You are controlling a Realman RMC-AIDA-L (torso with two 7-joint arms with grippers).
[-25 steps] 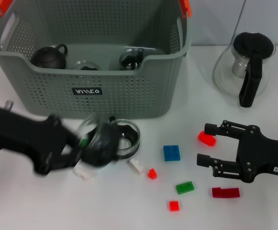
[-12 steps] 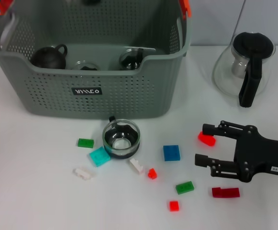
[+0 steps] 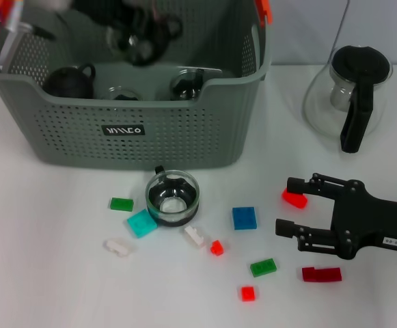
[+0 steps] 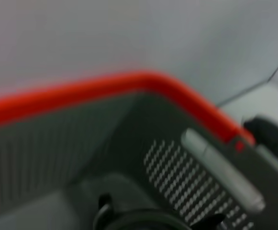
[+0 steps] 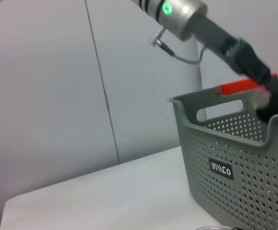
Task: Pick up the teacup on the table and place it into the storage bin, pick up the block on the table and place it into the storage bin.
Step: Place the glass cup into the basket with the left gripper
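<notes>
Storage bin (image 3: 150,137): grey perforated basket at the back left of the white table (image 3: 61,287); its open top faces up so items can be lowered in. One bin.
Left gripper (image 3: 140,37): above the bin's interior, blurred; it appears to carry a dark, round object, probably a teacup, and its fingers are closed on it. Judged step: bringing a cup over the bin for release.
Right gripper (image 3: 294,215): raised above the table at the right, fingers spread, the red block (image 3: 294,199) lying at the tip of its upper finger. Judged purpose: staged to take a block while the other arm works.
Bin contents: one dark teapot (image 3: 72,80) at the left, plus two glass items (one centre (image 3: 119,92), one right (image 3: 188,83)), partly hidden by the front wall.
Teacup on table (image 3: 173,197): one glass cup, upright, just in front of the bin, not yet stowed.
Blocks on table: ten counted, namely green (image 3: 121,203), teal (image 3: 142,223), two white (image 3: 117,247) (image 3: 194,236), blue (image 3: 244,218), small red (image 3: 216,247), green (image 3: 263,267), small red (image 3: 247,293), dark red (image 3: 322,274), and the red one by the gripper. All lie loose in front of the bin.
Glass kettle (image 3: 352,96): one, black lid and handle, at the back right, well apart from the work.
</notes>
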